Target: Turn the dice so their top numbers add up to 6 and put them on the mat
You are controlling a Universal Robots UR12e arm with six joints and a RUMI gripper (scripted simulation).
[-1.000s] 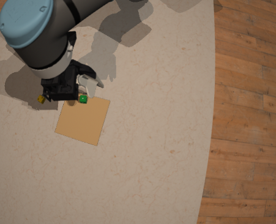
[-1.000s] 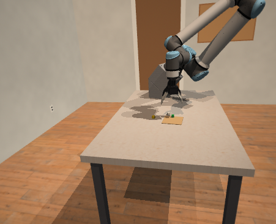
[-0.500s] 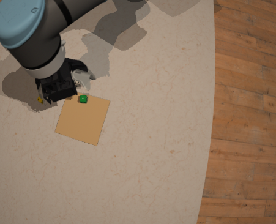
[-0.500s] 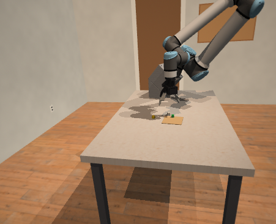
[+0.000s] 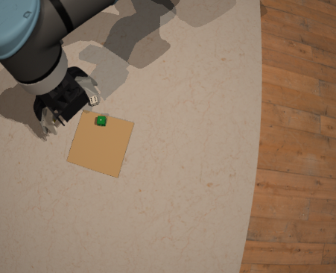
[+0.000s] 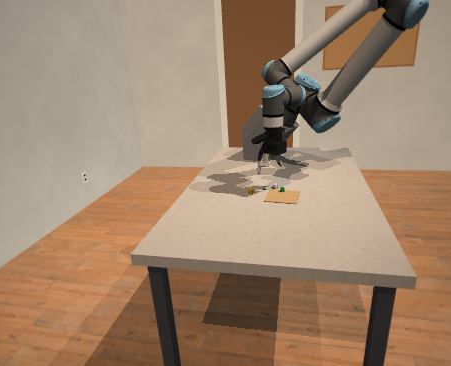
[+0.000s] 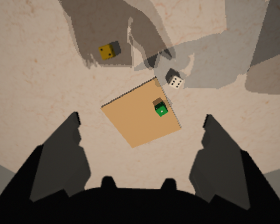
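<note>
The orange mat (image 5: pixel 97 153) (image 6: pixel 282 199) (image 7: pixel 128 125) lies on the table. The green die (image 5: pixel 101 121) (image 6: pixel 282 189) (image 7: pixel 161 110) sits on it near one edge, one pip on top. The white die (image 5: pixel 94 100) (image 6: pixel 275 186) (image 7: pixel 176 82) is off the mat, just past its corner, and seems to show six. The yellow die (image 6: pixel 251 191) (image 7: pixel 107 51) is off the mat, in shadow; the wrist view shows two pips on its upper face. The gripper mostly hides it in the top view. My gripper (image 5: pixel 72 117) (image 6: pixel 270 169) (image 7: pixel 141 114) is open and empty, above the table.
The arm's wrist (image 5: pixel 34 63) covers the upper left of the top view and casts shadows across the table. The long table edge (image 5: pixel 258 149) runs down the right side there. A grey block-like base (image 6: pixel 252 137) stands at the table's far end.
</note>
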